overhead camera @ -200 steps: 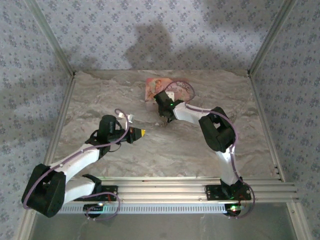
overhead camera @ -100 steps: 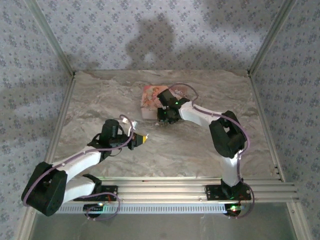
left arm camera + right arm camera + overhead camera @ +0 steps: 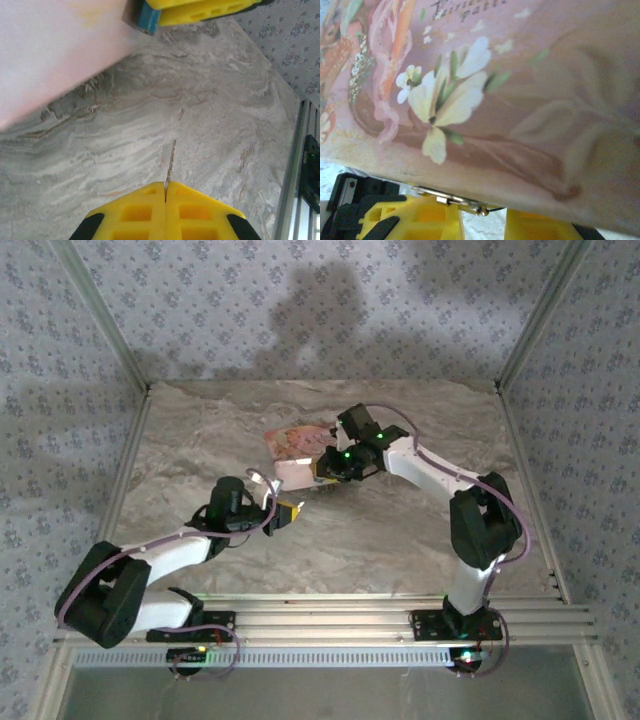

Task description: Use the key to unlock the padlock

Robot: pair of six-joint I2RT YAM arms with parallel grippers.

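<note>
Near the tabletop's (image 3: 225,125) middle, left fingers (image 3: 140,210) press together on the key (image 3: 171,160), its blade pointing toward the padlock (image 3: 143,18) beside the pink box (image 3: 520,100). The right fingers (image 3: 415,220) pinch it. Best to line blade with keyway, then advance slowly.

The box (image 3: 293,452) is held up off the table (image 3: 400,530), the key (image 3: 171,159) in front of it.

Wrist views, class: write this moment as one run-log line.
left gripper: shut on key | right gripper: holding up pink box | key: blade bare, apart from pink box | step: key not yet inserted
</note>
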